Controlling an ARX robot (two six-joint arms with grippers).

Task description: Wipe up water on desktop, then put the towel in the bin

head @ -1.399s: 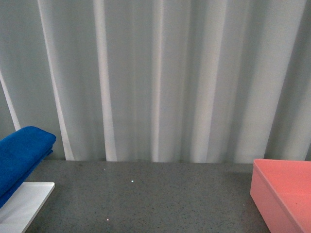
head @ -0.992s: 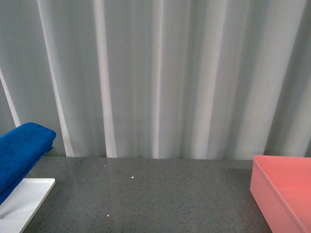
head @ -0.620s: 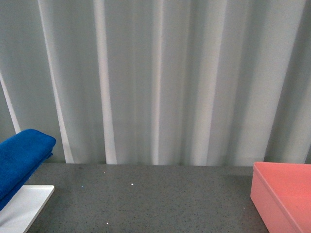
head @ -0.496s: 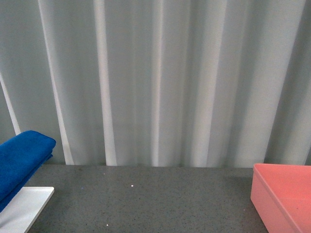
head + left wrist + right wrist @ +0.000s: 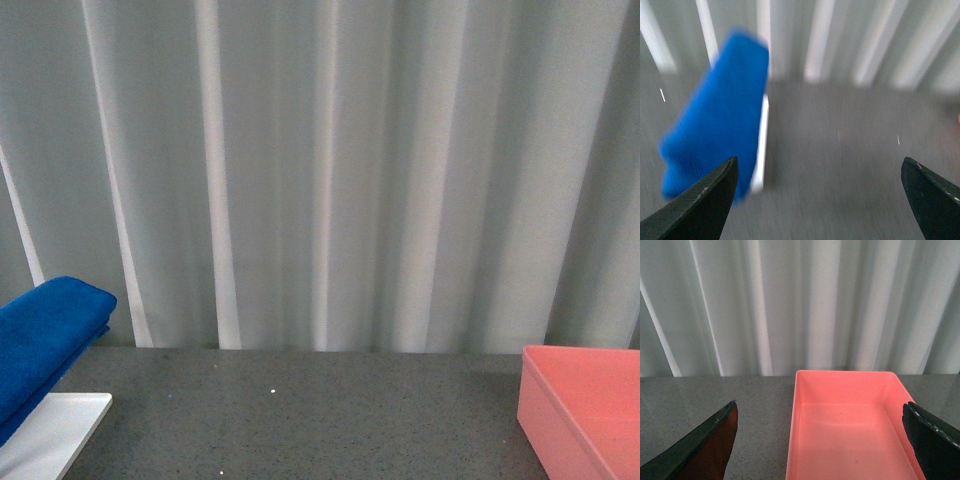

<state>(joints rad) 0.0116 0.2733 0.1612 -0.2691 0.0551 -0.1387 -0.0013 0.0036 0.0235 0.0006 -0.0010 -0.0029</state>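
Where it lies over the white stand (image 5: 52, 432), the towel (image 5: 42, 335) looks thick, bright blue.

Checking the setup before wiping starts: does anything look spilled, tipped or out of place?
Nothing stands out. The towel lies folded on the white stand, the bin sits upright and empty, and the desktop shows no clear puddle, only two tiny bright specks.

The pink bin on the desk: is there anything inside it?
Nothing shows inside the bin: the floor and far walls are bare pink plastic. The end nearest the camera lies outside the picture, so that part cannot be checked.
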